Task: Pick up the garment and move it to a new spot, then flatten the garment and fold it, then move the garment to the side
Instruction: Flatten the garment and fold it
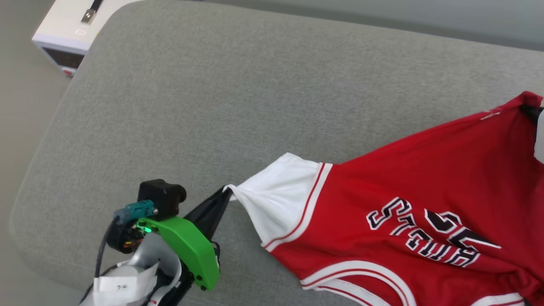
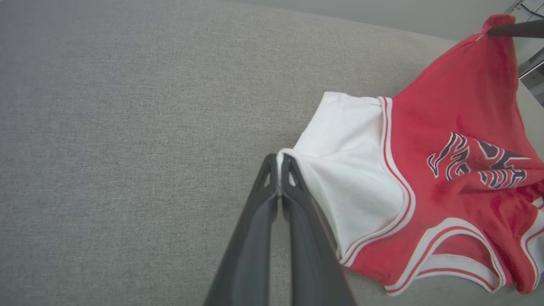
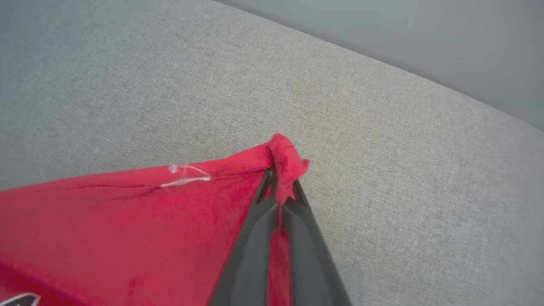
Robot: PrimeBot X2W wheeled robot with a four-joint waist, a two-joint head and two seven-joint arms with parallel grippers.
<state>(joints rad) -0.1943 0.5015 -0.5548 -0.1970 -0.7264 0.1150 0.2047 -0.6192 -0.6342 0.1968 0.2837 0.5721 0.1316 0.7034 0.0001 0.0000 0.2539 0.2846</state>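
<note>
**Head view.** Your left end effector (image 1: 227, 192), at 7 o'clock, is clamped on the white sleeve (image 1: 280, 191) tip of the red jersey-style garment with white short sleeves (image 1: 425, 178). The garment lies on the grey woven cushion (image 1: 212, 85). Its long axis runs from 8 to 2 o'clock, where your right end effector (image 1: 530, 111) pinches a red corner. The inverted lettering (image 1: 425, 238) appears to read BULLS; the number is unclear.

**Left wrist view.** The fingers are together on the sleeve tip, and the garment spreads toward 3 o'clock.

**Right wrist view.** The fingers are closed on the red corner, and the cloth trails toward 8 o'clock. Any carry probably needs both arms to travel together.
</note>
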